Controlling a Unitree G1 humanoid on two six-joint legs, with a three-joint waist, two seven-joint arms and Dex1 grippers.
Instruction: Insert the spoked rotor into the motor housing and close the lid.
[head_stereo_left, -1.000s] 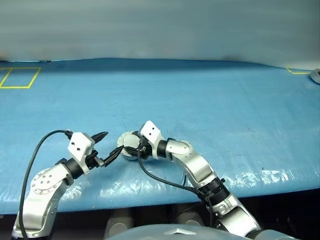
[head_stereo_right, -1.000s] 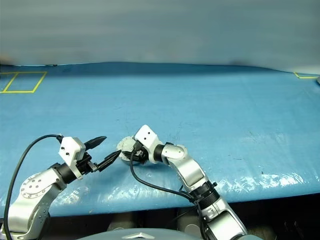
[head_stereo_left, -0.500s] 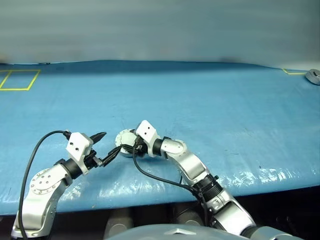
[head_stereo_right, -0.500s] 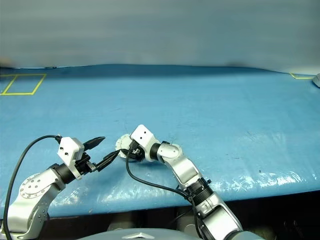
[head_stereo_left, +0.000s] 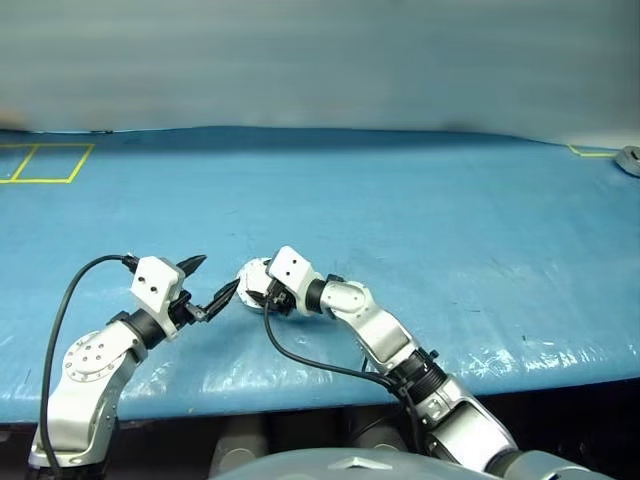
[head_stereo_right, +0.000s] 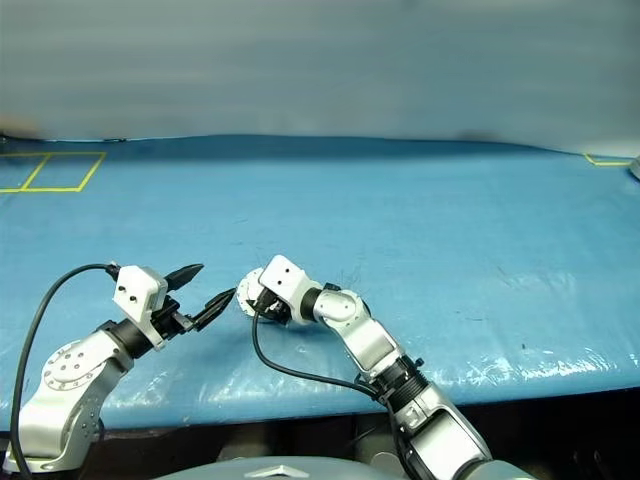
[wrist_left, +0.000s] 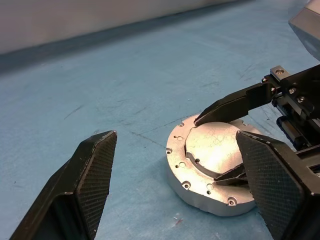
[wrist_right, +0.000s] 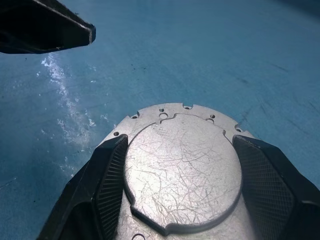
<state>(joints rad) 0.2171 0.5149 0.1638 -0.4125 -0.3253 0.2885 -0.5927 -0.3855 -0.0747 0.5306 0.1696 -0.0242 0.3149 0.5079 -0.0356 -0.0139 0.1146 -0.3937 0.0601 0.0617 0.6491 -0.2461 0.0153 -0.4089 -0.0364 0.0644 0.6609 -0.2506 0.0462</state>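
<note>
The motor housing (wrist_left: 210, 155) is a short round silver cylinder lying flat on the blue table. A raised, scratched flat plate, the lid (wrist_right: 182, 170), covers its top. My right gripper (wrist_right: 181, 145) reaches over it from the right. Its two fingers press on opposite sides of the raised plate, shut on the housing. My left gripper (head_stereo_left: 216, 276) hovers just to the left of the housing (head_stereo_left: 252, 280), open and holding nothing. One left fingertip (wrist_right: 60, 30) shows beyond the housing in the right wrist view. The spoked rotor is out of view.
The blue sheet (head_stereo_left: 400, 200) covers the whole table, and its front edge runs close below both arms. A yellow taped rectangle (head_stereo_left: 45, 162) marks the far left corner. A small grey object (head_stereo_left: 630, 158) sits at the far right edge.
The camera has shifted. My right hand has sunk slightly and rolled a little at the housing. The left gripper stays open in much the same spot.
</note>
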